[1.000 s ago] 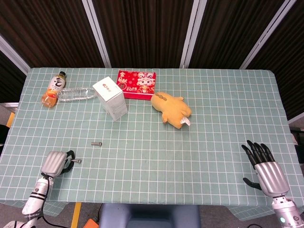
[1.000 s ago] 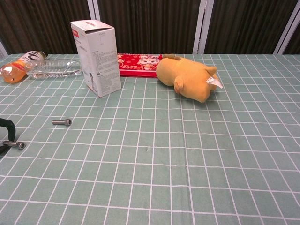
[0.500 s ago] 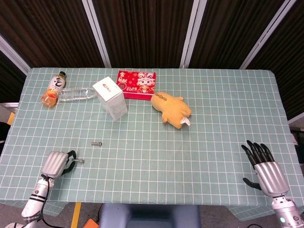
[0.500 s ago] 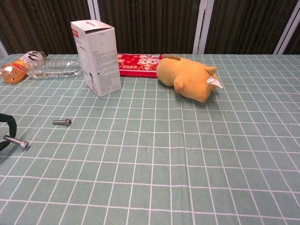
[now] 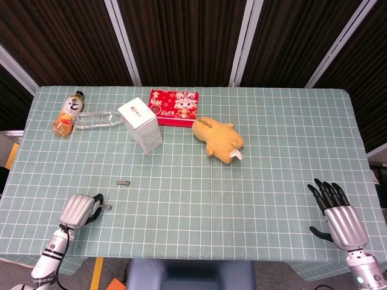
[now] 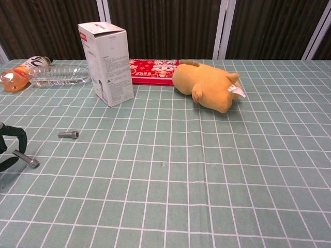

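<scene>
My left hand (image 5: 77,209) is low at the near left of the table and pinches a small metal bolt (image 5: 105,207) between its dark fingertips; in the chest view that bolt (image 6: 26,158) sticks out from the fingers (image 6: 11,147) at the left edge, lifted and tilted. A second bolt (image 5: 123,182) lies loose on the cloth just beyond it, also seen as a bolt (image 6: 68,134) in the chest view. My right hand (image 5: 337,212) rests at the near right edge with fingers spread and nothing in it.
A white carton (image 5: 140,125) stands upright at back left, beside a lying orange drink bottle (image 5: 68,112) and a clear bottle (image 5: 97,119). A red printed box (image 5: 174,107) and a yellow plush toy (image 5: 220,140) lie at back centre. Green checked tablecloth (image 5: 272,157).
My left hand has moved a little to the right and nearer with the bolt, which has risen off the cloth and tilted. The right hand has not moved.
</scene>
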Motion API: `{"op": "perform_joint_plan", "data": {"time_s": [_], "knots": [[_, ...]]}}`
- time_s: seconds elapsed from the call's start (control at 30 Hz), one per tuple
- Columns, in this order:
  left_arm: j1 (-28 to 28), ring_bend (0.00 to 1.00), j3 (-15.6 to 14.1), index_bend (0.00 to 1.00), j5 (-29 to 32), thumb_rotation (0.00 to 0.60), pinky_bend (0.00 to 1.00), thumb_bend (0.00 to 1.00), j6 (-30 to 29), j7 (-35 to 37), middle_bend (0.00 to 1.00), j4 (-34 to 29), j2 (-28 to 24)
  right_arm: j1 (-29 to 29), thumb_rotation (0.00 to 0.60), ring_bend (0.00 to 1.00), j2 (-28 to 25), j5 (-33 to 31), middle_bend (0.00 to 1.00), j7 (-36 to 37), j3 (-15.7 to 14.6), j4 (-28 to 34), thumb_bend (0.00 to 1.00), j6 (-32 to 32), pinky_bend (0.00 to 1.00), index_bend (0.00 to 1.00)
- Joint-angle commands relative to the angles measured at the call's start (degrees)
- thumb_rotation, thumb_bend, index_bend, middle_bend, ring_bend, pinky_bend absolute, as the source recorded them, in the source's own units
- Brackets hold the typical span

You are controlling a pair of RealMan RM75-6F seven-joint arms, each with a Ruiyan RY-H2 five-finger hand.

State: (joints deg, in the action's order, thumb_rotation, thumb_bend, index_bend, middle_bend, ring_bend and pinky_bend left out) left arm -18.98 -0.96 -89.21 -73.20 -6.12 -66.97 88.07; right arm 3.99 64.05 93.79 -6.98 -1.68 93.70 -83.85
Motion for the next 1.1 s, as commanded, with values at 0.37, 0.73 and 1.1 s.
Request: {"op": "perform_joint_plan", "data": {"time_s": [0.37,0.73,1.1], "knots": [[-0.69,1.0,-0.5,0.51,-0.8,0.6,1.0,0.45,0.55,-2.55,1.0,-3.16,-0.61,-0.02,0.6,0.0,-0.21,0.03,0.0,0.15,-0.06,0.21,0.15,0.0,0.0,0.0],[-0.88,1.0,-0.69,0.48,-1.09,0.6,1.0,0.45,0.55,-2.33,1.0,-3.52,-0.46,0.14,0.6,0.0,-0.4,-0.38,0.0,0.36,-0.03,0.3,0.15,0.53,0.0,0.0],[-0.86,1.0,-0.73,0.4,-1.74,0.6,1.0,0.45,-0.42,-2.03,1.0,-4.24,-0.7,0.14,0.6,0.0,-0.43,-0.44,0.0,0.39,0.07,0.35,0.15,0.4,0.0,0.0]]}}
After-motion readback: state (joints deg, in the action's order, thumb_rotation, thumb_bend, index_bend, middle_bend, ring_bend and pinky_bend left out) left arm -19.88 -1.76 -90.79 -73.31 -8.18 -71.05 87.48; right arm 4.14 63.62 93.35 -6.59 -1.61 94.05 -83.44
